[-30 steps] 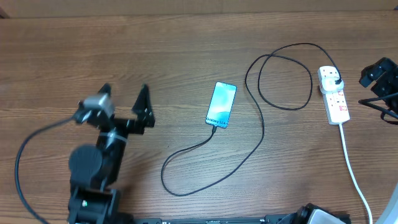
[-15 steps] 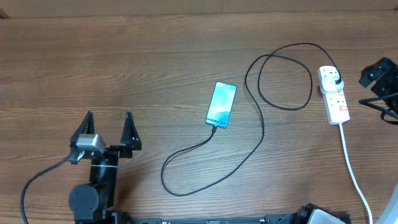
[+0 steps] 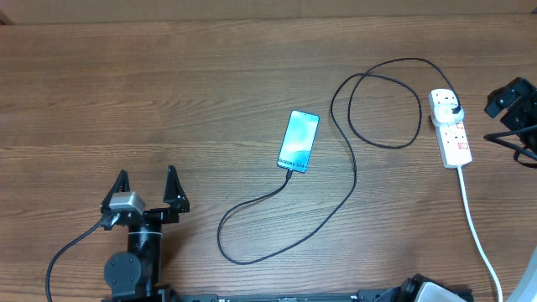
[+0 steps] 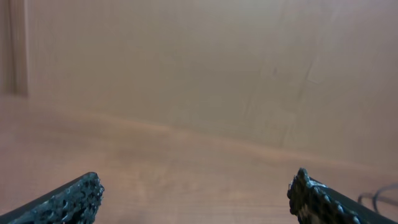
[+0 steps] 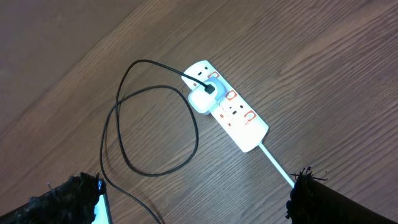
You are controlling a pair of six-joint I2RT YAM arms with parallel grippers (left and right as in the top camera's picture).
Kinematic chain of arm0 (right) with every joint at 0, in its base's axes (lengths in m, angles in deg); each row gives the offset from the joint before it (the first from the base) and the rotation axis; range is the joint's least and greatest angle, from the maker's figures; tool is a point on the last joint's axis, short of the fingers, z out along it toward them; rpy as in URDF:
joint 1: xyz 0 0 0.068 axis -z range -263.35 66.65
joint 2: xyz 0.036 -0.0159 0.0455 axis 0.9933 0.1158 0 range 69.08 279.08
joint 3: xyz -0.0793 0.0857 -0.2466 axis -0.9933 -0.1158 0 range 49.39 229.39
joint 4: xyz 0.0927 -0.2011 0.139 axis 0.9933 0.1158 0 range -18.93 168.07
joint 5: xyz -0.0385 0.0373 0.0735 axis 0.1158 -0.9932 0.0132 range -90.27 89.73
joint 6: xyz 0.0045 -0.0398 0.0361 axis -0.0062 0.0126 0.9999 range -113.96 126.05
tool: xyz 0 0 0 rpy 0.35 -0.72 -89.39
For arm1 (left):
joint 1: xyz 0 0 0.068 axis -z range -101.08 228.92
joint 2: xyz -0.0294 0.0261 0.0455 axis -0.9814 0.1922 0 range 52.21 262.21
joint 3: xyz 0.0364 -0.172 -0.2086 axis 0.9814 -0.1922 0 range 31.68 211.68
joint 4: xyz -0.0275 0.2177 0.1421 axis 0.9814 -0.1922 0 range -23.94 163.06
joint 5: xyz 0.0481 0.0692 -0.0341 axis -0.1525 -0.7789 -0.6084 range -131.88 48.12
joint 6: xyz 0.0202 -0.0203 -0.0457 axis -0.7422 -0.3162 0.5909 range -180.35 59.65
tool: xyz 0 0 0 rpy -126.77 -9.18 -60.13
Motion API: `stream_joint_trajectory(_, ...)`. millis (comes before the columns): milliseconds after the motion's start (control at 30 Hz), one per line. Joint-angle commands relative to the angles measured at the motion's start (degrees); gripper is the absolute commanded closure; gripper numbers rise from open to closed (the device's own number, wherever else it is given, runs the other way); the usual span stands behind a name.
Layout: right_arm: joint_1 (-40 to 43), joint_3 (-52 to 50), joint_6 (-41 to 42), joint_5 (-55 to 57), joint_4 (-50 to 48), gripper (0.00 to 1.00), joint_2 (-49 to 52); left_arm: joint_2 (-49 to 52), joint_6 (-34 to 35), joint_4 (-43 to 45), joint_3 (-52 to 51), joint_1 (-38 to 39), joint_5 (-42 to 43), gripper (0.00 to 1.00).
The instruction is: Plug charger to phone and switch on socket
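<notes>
Currently both left gripper (image 3: 147,178) and right gripper (image 5: 193,186) stand released and empty; reaching the socket (image 3: 453,134) at right may snag the charger (image 3: 355,176) loop, unplugging the phone (image 3: 299,140) at centre.

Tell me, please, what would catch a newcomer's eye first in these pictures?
The phone, its screen lit cyan, lies in the middle of the wooden table. A thin black charger cable meets its near end and loops widely across to the white power strip at the right edge, where it is plugged in. At lower left, the left pincer stands open and empty, well away from all of it.
</notes>
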Motion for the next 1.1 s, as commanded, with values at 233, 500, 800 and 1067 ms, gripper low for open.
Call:
stream_joint_trajectory(233, -0.17, 0.39, 0.37, 0.13, -0.11, 0.00, -0.07, -1.86, -0.96, -9.68, -0.26, -1.20, -1.70, 0.00)
stream_joint_trajectory(500, -0.17, 0.39, 0.37, 0.13, -0.11, 0.00, -0.07, -1.86, -5.99, -9.68, -0.26, -1.66, -0.79, 0.00)
stream_joint_trajectory(800, -0.17, 0.39, 0.37, 0.13, -0.11, 0.00, -0.07, -1.86, -6.25, -9.62, -0.26, -1.64, -0.96, 0.00)
stream_joint_trajectory(1067, -0.17, 0.39, 0.37, 0.13, -0.11, 0.00, -0.07, -1.79, -6.25, -9.62, -0.26, -1.70, -1.49, 0.01)
